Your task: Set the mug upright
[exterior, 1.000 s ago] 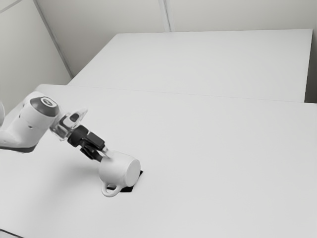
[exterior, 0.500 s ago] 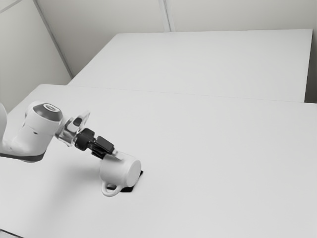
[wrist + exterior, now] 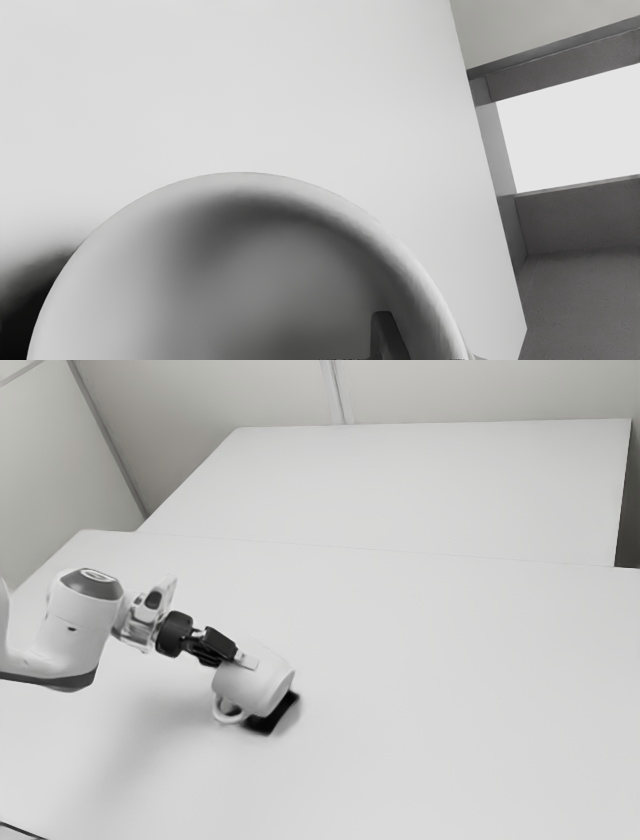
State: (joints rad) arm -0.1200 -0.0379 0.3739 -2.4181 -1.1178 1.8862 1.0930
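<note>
Far left, robot arm (image 3: pixel 80 625): white, reaching toward the exterior view's right.
Gripper (image 3: pixel 243 659): black, closed on the mug's wall near the rim, one finger (image 3: pixel 386 340) inside the mouth and the other outside.
Mug (image 3: pixel 255 682): white, tipped over, its mouth toward the gripper and its base toward the exterior view's right; whether it touches the surface, I cannot tell.
Handle (image 3: pixel 228 712): on the mug's side, pointing down toward the surface.
Dark patch (image 3: pixel 272 718): under the mug, by its base.
Surface (image 3: pixel 450 690): pale and smooth, extending well to the exterior view's right of the mug.
</note>
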